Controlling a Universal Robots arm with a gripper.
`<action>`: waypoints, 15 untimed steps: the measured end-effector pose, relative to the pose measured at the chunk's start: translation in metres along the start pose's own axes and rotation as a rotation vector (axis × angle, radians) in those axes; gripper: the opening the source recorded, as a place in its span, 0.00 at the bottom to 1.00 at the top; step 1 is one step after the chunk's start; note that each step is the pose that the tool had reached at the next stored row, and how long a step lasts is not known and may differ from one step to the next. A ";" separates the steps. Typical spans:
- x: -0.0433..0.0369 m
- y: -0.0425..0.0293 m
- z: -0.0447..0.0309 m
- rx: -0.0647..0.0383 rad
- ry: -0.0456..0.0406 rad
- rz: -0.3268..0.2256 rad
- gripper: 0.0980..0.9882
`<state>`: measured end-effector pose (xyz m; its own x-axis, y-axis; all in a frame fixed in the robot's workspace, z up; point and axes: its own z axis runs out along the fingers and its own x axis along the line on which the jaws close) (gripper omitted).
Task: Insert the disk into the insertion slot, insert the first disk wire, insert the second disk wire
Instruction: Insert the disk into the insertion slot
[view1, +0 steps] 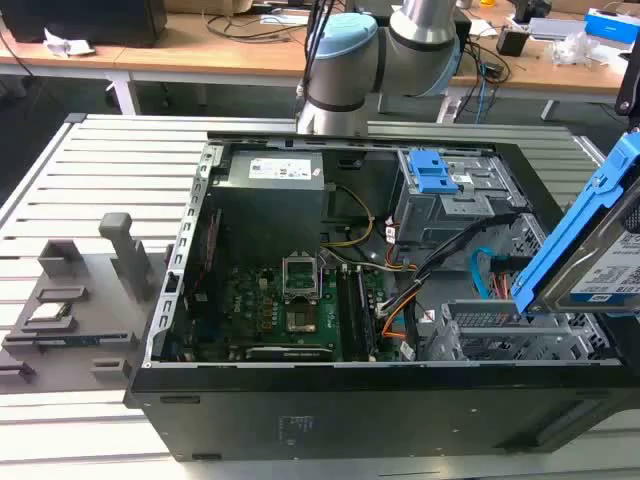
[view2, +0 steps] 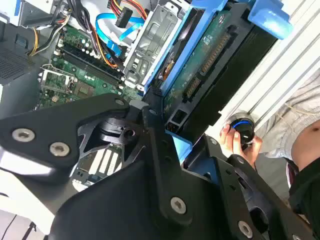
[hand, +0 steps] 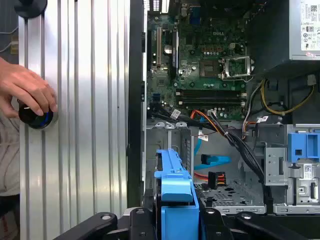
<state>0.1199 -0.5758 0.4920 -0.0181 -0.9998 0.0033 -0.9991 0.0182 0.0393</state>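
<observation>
The gripper (hand: 176, 220) is clamping the disk (hand: 175, 192) by its blue carrier, as both wrist views are showing. In the exterior view, the disk (view1: 588, 255) is hanging tilted at the frame's right edge, above the insertion slot (view1: 500, 335) at lower right. The first wrist view is showing a person's hand (hand: 25, 87) resting on a round knob (hand: 36, 116) outside the case, and the second disk wire (hand: 212, 161) curling just beside the slot.

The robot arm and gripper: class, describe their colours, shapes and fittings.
The arm has silver-grey tubular segments with rounded light blue joint caps. The gripper is matte black, built of flat angular linkage plates fastened with silver screws.
</observation>
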 end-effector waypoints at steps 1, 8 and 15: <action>0.0000 0.0014 0.0035 0.000 0.0000 0.000 0.30; -0.0086 0.0138 0.0179 0.000 0.0001 0.000 0.30; -0.0181 0.0201 0.0345 0.000 -0.0002 0.007 0.30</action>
<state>0.0988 -0.5575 0.4582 -0.0254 -0.9997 0.0033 -0.9989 0.0255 0.0393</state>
